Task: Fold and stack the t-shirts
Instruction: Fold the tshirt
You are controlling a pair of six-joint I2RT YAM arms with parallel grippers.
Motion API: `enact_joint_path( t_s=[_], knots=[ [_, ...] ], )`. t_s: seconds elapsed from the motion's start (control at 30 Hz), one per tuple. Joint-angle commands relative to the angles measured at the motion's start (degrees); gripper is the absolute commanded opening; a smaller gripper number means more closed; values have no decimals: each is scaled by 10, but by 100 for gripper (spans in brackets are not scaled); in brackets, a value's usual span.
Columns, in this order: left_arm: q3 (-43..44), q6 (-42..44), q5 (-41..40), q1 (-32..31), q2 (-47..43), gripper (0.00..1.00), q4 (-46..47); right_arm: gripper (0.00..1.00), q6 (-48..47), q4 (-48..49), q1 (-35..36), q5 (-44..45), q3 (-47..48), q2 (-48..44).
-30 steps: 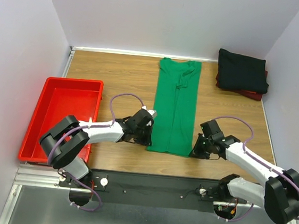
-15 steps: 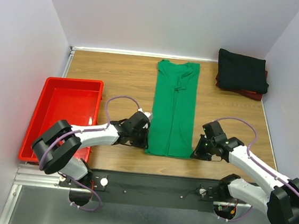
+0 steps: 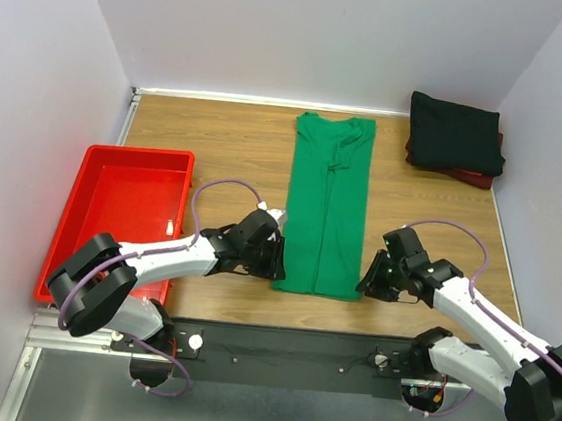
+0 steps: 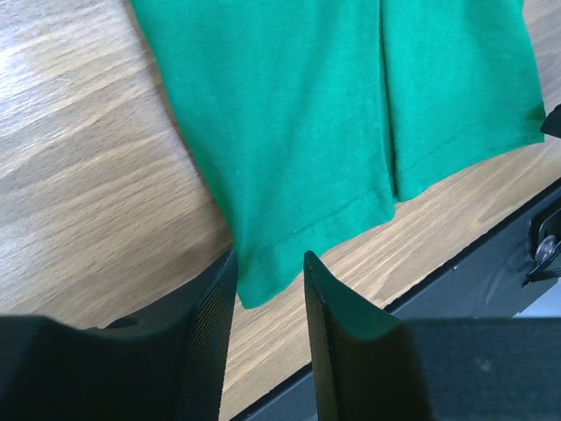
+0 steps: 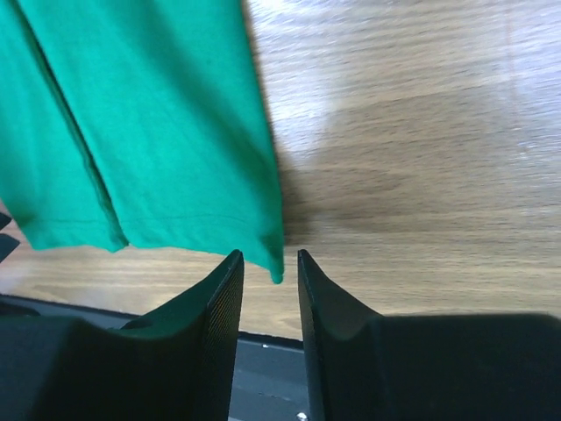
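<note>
From above, I see the green t-shirt lying lengthwise on the counter, with my left arm and right arm at its near corners. Left wrist: left fingers slightly parted astride one hem corner. Right wrist: right fingers parted astride the other.

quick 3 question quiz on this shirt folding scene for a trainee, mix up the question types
1. True or false: the black t-shirt lies on top of the dark red t-shirt.
2. Where on the green t-shirt are the left gripper and right gripper positioned? A) collar B) near hem corners C) sleeves
3. Fill in: the red tray sits on the ___ arm's side of the table.
Key: 1 true; 2 B; 3 left.
</note>
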Motion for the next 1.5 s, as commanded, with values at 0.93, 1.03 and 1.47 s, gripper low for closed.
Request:
enact_joint_path(
  t_s=[0.93, 1.03, 1.47],
  knots=[
    [-53, -44, 32, -32, 31, 27, 37, 27, 20, 56, 4, -16, -41, 33],
    [-52, -47, 30, -34, 30, 19, 37, 21, 20, 58, 4, -18, -41, 34],
    [-59, -76, 15, -81, -14, 0, 10, 0, 47, 21, 101, 25, -17, 2]
  ],
)
